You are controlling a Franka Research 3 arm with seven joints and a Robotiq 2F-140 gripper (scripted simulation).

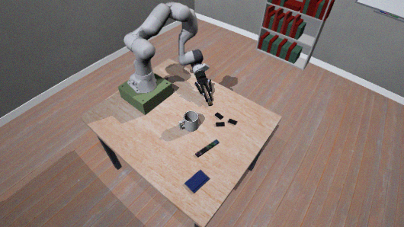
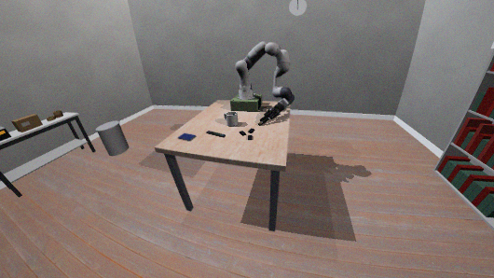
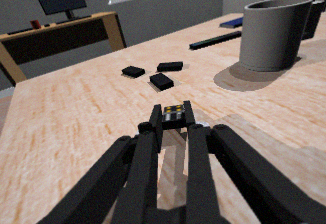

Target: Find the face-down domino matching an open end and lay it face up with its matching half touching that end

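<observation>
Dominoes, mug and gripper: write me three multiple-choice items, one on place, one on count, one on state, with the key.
1. Where is the gray mug?
A) On the floor
B) On the table, between the green base block and the domino line
C) On the blue book

2. How many loose dominoes lie face down?
A) One
B) Five
C) Three

3. What is the state of the gripper?
A) Jaws closed on a domino
B) Jaws wide open, holding nothing
C) Jaws closed on the mug handle

Key:
1 B: the top view shows it standing there.
2 C: three plain black backs lie together in the wrist view.
3 A: a domino with yellow pips sits between the jaws.
</observation>
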